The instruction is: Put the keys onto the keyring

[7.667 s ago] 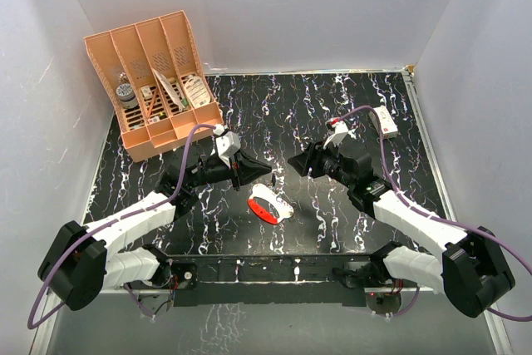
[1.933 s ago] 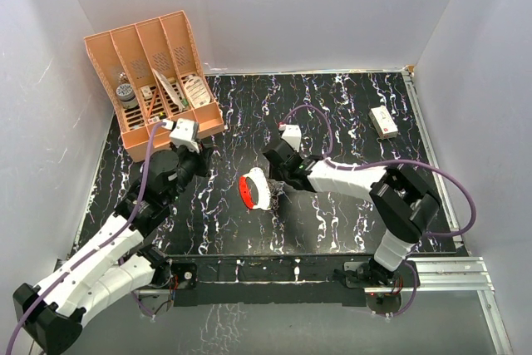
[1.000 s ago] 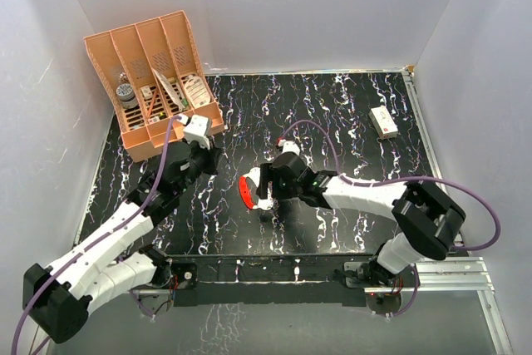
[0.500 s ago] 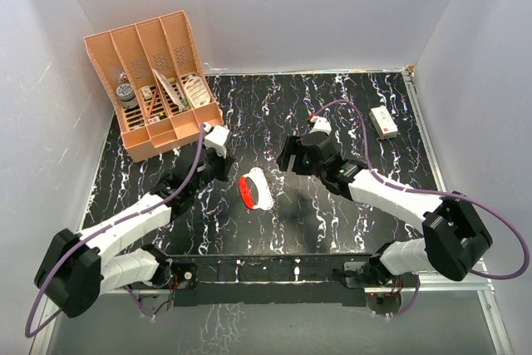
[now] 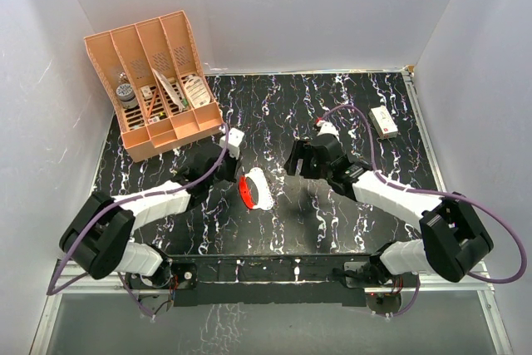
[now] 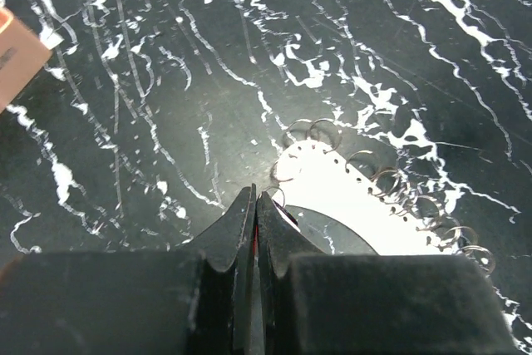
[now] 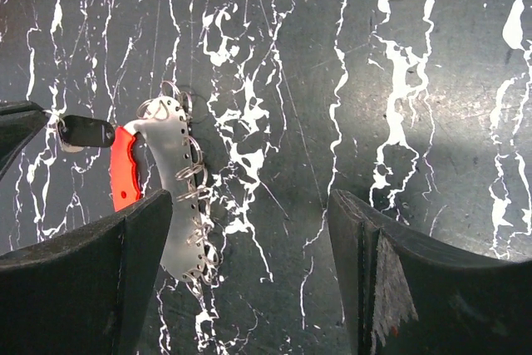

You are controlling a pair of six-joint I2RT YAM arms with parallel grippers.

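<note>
White arms (image 5: 158,200), black joints, purple cables (image 5: 347,106), black left gripper (image 6: 254,202) and right gripper (image 7: 249,209).

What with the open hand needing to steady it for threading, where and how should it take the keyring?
Probably best: pinch the keyring across its narrow width, red crescent to wire-ringed edge, at the end away from the keys that the left hand holds. Bring the right hand straight down: it lies flat, long and slim.

High rear overhead view; two close, downward wrist views, both on the keyring (image 7: 171,179), left perhaps nearer
</note>
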